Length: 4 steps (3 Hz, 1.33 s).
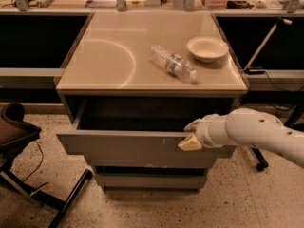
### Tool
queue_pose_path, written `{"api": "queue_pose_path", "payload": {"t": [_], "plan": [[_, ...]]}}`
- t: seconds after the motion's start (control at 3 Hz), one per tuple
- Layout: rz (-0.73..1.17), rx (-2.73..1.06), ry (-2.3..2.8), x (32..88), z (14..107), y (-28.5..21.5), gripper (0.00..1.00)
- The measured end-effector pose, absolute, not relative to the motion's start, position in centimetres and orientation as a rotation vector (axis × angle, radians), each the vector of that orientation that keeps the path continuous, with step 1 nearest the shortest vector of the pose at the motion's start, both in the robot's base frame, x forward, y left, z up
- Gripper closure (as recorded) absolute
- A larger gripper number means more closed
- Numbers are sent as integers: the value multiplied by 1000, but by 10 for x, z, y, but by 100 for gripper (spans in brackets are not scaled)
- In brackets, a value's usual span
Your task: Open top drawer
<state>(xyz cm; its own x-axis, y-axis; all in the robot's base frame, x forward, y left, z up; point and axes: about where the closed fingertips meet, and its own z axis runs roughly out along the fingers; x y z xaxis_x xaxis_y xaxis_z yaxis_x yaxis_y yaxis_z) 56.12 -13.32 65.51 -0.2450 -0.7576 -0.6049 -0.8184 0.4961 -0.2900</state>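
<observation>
The top drawer (128,148) is a wide grey front with whitish scratch marks right of centre. It stands pulled out from the cabinet, with its dark interior (142,120) showing behind the front. My gripper (191,134) is at the right part of the drawer's top edge, one cream fingertip (192,125) behind the front and one fingertip (189,144) before it. The white arm (256,132) reaches in from the right.
On the beige cabinet top (109,65) lie a clear plastic bottle (173,63) on its side and a white bowl (207,48). Two shorter drawer fronts (152,179) sit below. A black chair (19,137) stands at the left on the speckled floor.
</observation>
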Motion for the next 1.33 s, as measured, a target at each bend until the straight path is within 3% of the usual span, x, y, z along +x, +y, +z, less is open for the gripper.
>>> {"api": "queue_pose_path", "payload": {"t": [1.33], "plan": [[111,-1277,2026,527,654,-135,100]]}}
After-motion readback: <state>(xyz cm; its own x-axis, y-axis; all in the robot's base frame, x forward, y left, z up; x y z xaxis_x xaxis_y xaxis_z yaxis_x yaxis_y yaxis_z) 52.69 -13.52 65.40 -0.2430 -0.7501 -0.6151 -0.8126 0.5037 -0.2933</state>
